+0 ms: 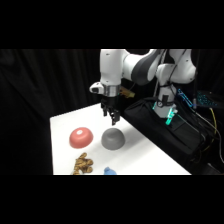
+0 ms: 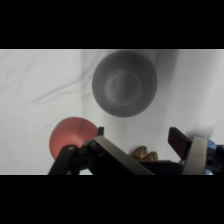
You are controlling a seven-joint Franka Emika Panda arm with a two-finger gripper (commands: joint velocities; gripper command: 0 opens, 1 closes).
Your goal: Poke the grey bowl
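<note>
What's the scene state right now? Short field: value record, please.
target: grey bowl, dome side up on the white table
gripper: above the grey bowl, apart from it
fingers: open in the wrist view
distractor: red bowl, beside the grey bowl, also dome side up
other items: brown clump and a small blue object at the table's near edge
contact: none visible yet

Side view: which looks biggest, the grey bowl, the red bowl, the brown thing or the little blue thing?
1. Grey bowl and red bowl: look alike, so no ranking.
2. Brown thing.
3. Blue thing: smallest, but cut off at the picture's bottom edge.
</note>
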